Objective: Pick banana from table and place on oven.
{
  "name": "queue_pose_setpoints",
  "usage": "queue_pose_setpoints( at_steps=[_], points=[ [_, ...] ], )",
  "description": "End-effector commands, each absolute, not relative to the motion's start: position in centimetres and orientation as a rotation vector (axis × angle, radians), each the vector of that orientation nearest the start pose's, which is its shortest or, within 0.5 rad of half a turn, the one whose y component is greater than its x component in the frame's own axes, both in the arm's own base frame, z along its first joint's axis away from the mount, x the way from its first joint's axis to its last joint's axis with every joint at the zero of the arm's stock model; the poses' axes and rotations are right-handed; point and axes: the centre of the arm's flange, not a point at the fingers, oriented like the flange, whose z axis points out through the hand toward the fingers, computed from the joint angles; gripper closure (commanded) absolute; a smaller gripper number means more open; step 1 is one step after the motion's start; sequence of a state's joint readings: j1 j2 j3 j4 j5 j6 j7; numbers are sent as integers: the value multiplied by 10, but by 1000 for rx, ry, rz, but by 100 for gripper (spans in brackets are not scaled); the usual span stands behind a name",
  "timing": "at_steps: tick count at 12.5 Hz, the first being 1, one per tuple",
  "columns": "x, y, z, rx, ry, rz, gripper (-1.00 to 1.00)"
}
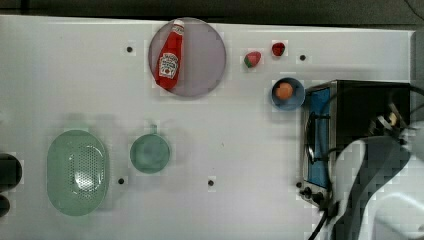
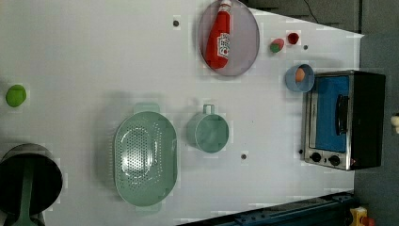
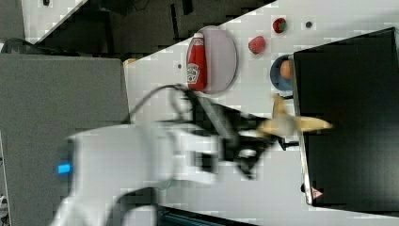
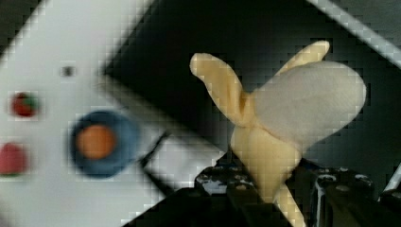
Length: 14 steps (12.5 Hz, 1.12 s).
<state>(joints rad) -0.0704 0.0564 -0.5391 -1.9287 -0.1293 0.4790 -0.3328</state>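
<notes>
hand [image 4: 265,187] clamped on banana [image 4: 283,127] (peel flaps splayed) | banana juts beyond fingertips | above oven [image 3: 348,117] top

On the white table [image 1: 75,75], a ketchup bottle [image 1: 170,55] lies on a grey round plate [image 1: 205,57], with two strawberries [image 1: 252,59] to the top view's right of it. A blue bowl [image 1: 295,100] holding an orange ball [image 1: 284,90] sits just beside the oven [image 1: 350,107]. The white arm [image 1: 370,180] reaches over the oven's black top, and a green colander [image 1: 77,171] and green cup [image 1: 149,153] stand at the top view's lower left.
</notes>
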Motion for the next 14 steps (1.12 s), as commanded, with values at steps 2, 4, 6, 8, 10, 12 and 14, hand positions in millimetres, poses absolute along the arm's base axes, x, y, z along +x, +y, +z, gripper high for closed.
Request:
queue_pose_setpoints(
  at_steps=[2,4,6,8,10,12,14],
  points=[
    [485,-353,432,-3129,1212,-93,37],
    [486,-355,412,-3130,1222,-29,-5],
    [491,-349,409,-3135,1205,-27,-50],
    [493,-346,411,-3137,1195,-30,-96],
    [510,-325,433,-3153,1123,-110,-100],
    [533,-278,467,-3159,996,-199,-100],
    [540,-218,498,-3077,1069,-195,-100]
  ],
)
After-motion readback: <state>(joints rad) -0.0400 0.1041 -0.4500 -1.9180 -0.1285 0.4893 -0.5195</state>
